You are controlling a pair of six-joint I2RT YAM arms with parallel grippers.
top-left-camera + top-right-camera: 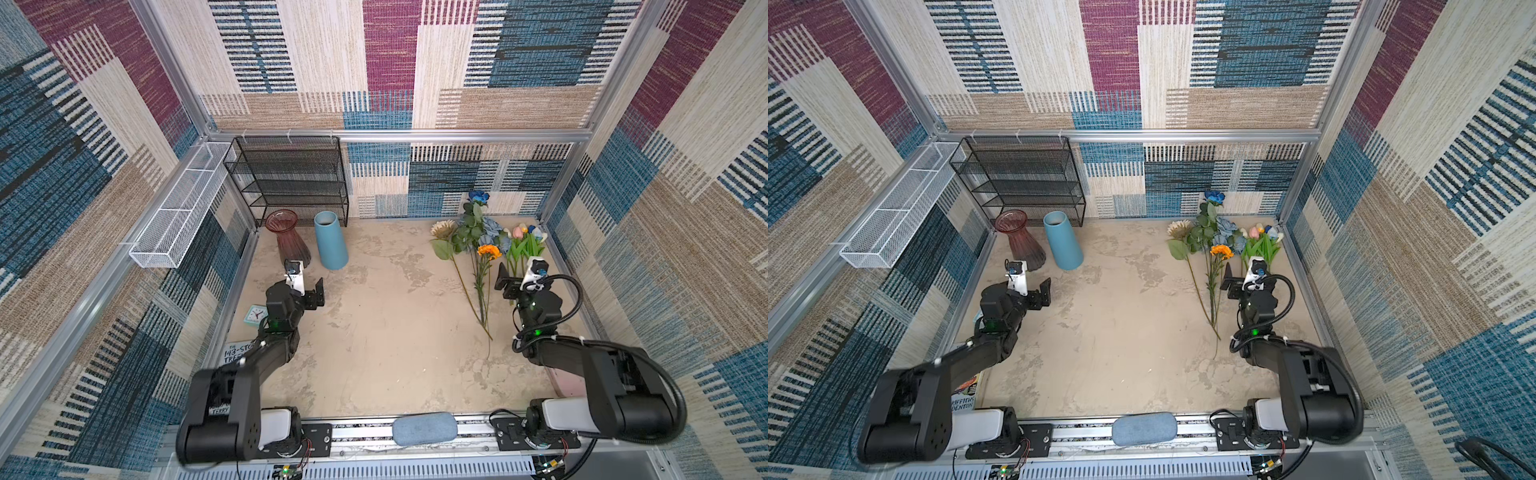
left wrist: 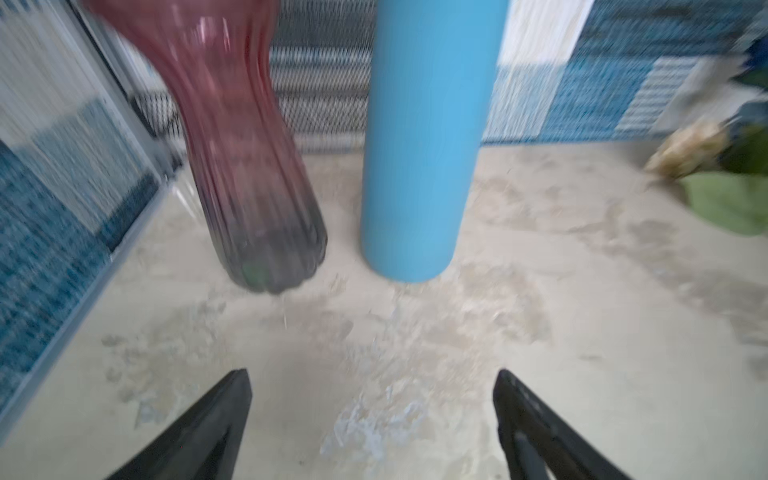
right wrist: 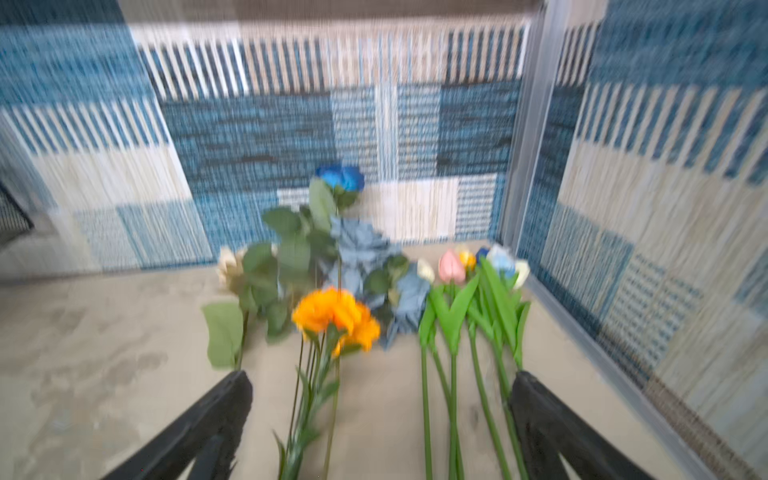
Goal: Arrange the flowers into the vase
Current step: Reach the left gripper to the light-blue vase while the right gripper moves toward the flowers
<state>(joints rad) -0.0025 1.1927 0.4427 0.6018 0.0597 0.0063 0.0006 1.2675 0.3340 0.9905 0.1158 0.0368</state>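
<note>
Two vases stand at the back left: a ribbed pink glass vase (image 1: pixel 286 237) (image 2: pixel 245 166) and a plain blue cylinder vase (image 1: pixel 331 241) (image 2: pixel 419 145). My left gripper (image 1: pixel 309 291) (image 2: pixel 374 376) is open just in front of them, with only bare table between its fingers. The flowers lie at the back right: cream sunflower (image 1: pixel 442 229), deep-blue rose (image 3: pixel 340 178), dusty-blue roses (image 3: pixel 361 245), orange bloom (image 3: pixel 334 316) and short tulips (image 3: pixel 453 266). My right gripper (image 1: pixel 515 276) (image 3: pixel 382 376) is open, high over the orange bloom's and tulips' stems, gripping none.
A black mesh shelf (image 1: pixel 286 178) stands against the back wall behind the vases. A white wire basket (image 1: pixel 183 208) hangs on the left wall. A small clock (image 1: pixel 254 314) and a book (image 1: pixel 235 353) lie along the left edge under my left arm.
</note>
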